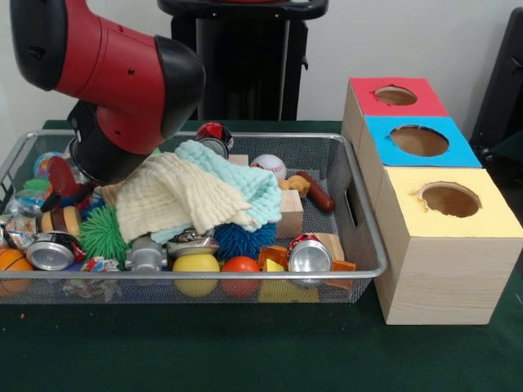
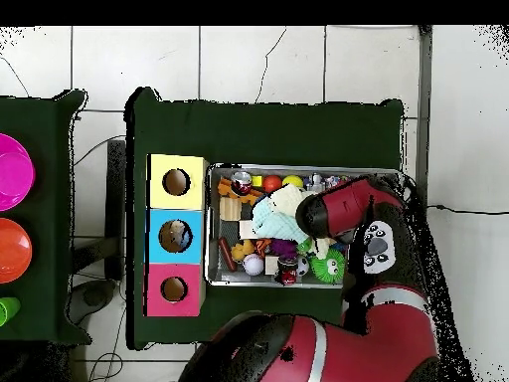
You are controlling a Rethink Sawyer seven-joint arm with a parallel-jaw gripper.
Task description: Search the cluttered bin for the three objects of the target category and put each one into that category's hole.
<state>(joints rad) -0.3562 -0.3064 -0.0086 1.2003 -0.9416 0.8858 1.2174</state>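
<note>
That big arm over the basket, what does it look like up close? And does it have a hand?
The arm is chunky and rounded, with glossy red shells joined by black sections, like thick tubes linked at bulging joints. From overhead, one black segment carries a pale grey panel with round dark buttons or dials. No loose cables show on the arm itself. Its hand shows at the left of the basket, with two dark fingers.

My gripper hidden behind my own arm [image 1: 114, 82] in the overhead view only; fingers open. Cloths [image 1: 196, 196] cover bin [image 1: 359, 204] centre, contents beneath unseen. Orange ball [image 1: 11, 265] cut by frame edge. Item inside blue box [image 2: 176, 237] hole too small to identify
</note>
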